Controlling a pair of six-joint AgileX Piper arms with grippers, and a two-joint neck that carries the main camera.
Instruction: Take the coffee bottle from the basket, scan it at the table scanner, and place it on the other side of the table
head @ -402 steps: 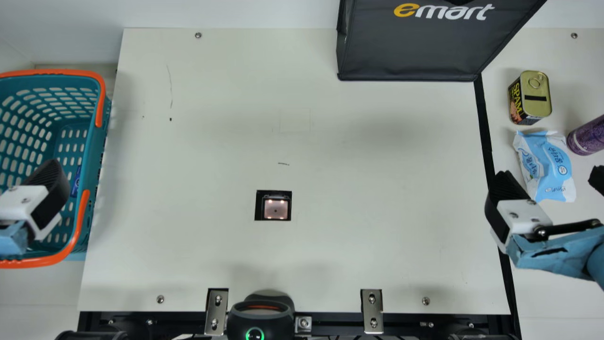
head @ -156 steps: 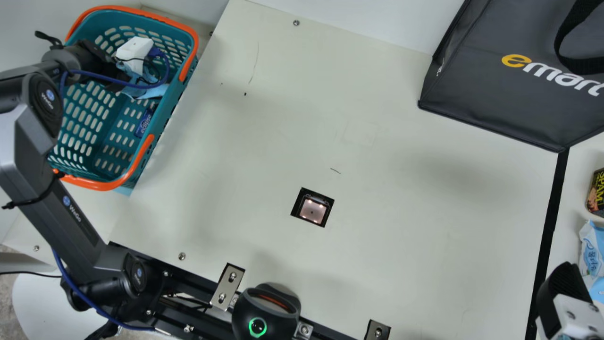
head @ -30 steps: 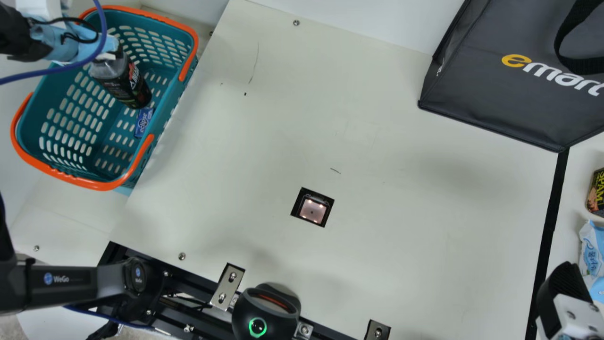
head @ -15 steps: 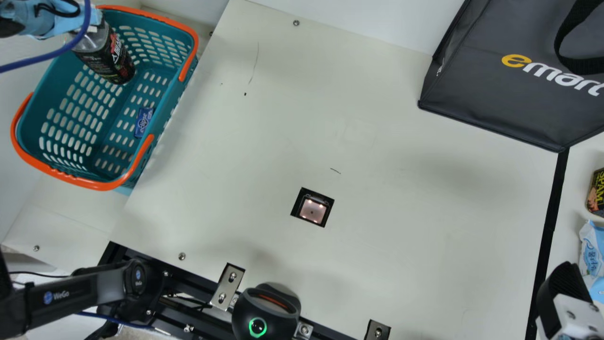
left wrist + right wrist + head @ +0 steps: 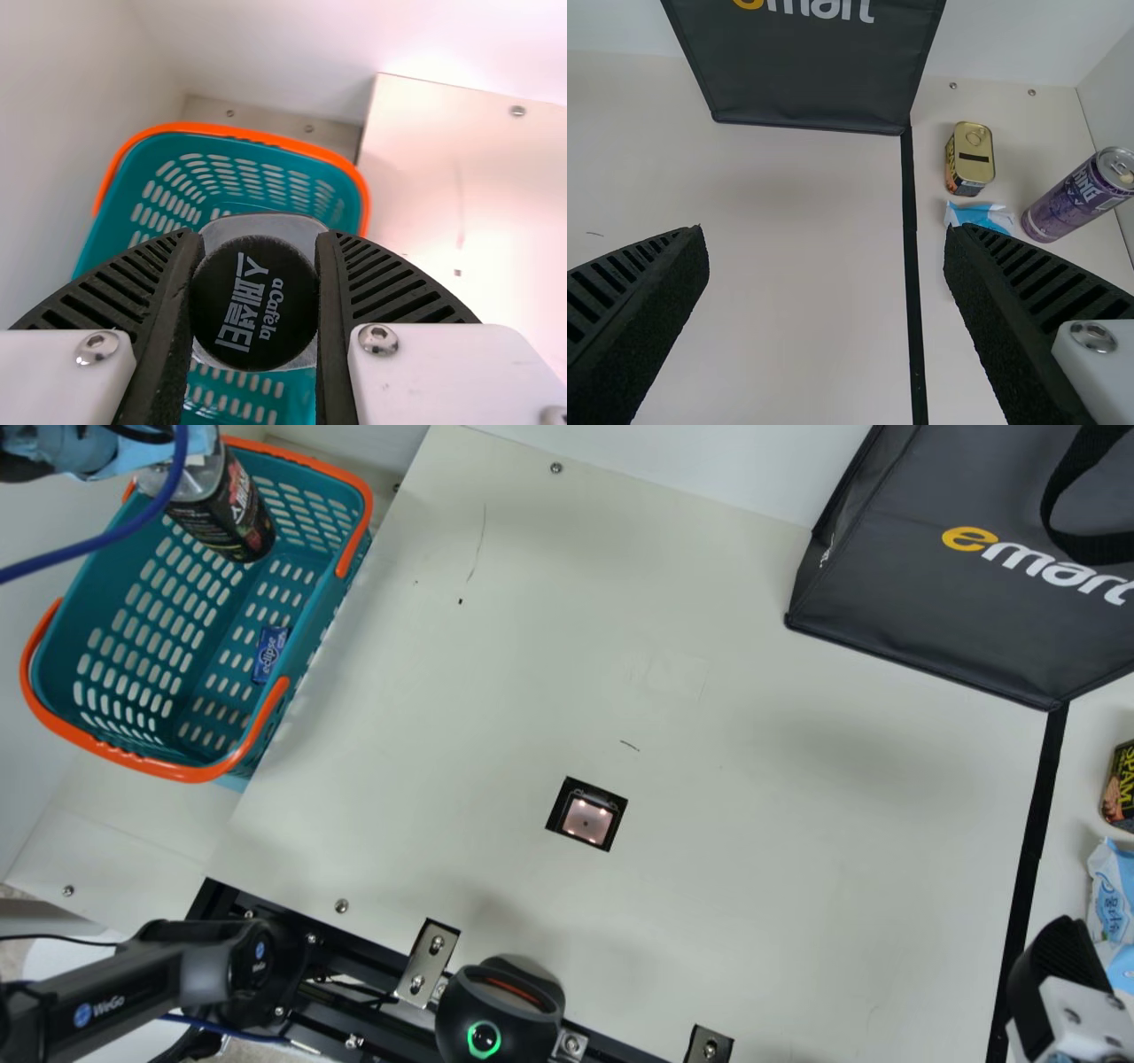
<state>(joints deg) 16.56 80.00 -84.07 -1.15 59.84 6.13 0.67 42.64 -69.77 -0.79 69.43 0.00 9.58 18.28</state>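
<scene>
"What's in front of you?"

"My cream table [image 5: 726, 903], with a dark grey fabric bag [image 5: 939, 602] on it, its top cut off. Beside it, on my left, stands a teal plastic basket with orange handles [image 5: 199, 772]."

"And the claws?"

"My left gripper [image 5: 97, 452] is partly out of the main view. In its wrist view, its ribbed black fingers press on both sides of the bottle's neck end, apart only by that width. My right gripper [image 5: 1063, 992] is cut off too; its wrist view shows it spread wide, holding nothing."

"The coffee bottle?"

"Clear plastic, black cap, dark label [image 5: 232, 518], over the basket. I can't tell if its base is below the rim."

"Anything smaller?"

"A white-and-blue soft packet [image 5: 1109, 899], half cut off; a purple metal can [image 5: 1072, 202]; a gold-topped rectangular tin [image 5: 971, 158]; the square black-framed scanner [image 5: 588, 821], lit, in the table; a little blue pack [image 5: 270, 654] inside the basket."
</scene>
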